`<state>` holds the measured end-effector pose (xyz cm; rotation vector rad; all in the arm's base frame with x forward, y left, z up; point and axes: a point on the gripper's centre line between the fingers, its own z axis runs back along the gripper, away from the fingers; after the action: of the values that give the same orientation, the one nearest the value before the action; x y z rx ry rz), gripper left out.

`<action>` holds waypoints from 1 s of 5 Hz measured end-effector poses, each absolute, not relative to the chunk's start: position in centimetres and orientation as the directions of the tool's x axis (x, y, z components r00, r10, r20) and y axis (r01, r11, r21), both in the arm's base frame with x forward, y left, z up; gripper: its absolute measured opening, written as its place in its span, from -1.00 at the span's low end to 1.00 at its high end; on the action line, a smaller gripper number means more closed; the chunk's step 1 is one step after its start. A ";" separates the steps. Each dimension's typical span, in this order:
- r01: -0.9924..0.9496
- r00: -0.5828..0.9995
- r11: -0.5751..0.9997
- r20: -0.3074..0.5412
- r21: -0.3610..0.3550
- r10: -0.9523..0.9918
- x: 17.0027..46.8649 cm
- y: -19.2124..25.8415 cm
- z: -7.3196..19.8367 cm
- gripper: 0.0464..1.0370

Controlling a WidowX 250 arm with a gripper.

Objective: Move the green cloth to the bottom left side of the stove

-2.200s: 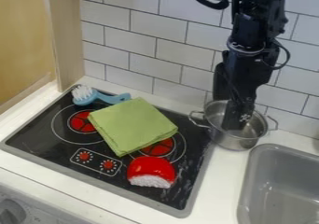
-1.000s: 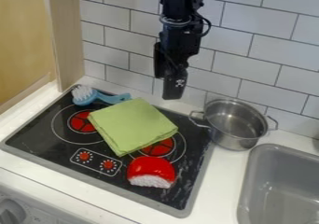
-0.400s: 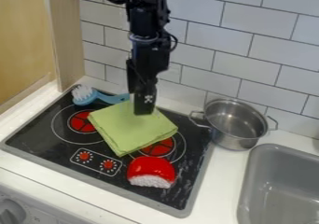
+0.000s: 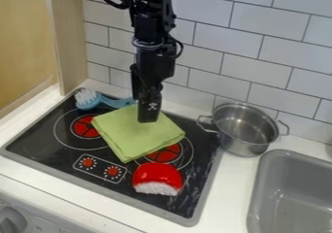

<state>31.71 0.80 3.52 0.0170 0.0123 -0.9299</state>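
The black gripper (image 4: 148, 119) hangs down from the top of the view, its lower end over the upper part of the green cloth (image 4: 137, 137). Whether it touches the cloth, I cannot tell. The cloth lies folded and flat, turned at an angle, across the middle and back of the black stove (image 4: 48, 150), partly covering the right burner. Part of the cloth's back edge is hidden behind the gripper.
A blue brush (image 4: 102, 100) lies at the stove's back left corner. In front of the cloth sits a red and white sponge-like object (image 4: 157, 178). Right of the stove stand a metal pot (image 4: 244, 129) and a grey sink (image 4: 293, 198). A tiled wall (image 4: 214, 47) rises behind.
From over the pot, the gripper has moved left to above the cloth, and most recently slightly lower. The cloth and the other objects have stayed in place.
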 end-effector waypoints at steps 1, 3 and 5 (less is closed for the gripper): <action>0.800 0.600 0.600 -0.011 0.008 -0.800 31.9 0.6 3.1 0.92; 0.805 0.589 0.590 -0.040 -0.052 -0.807 31.4 0.3 0.5 0.92; 0.803 0.593 0.595 -0.045 -0.045 -0.804 31.5 0.2 0.4 0.92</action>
<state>31.50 0.15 0.36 -0.0203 0.0628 -0.9340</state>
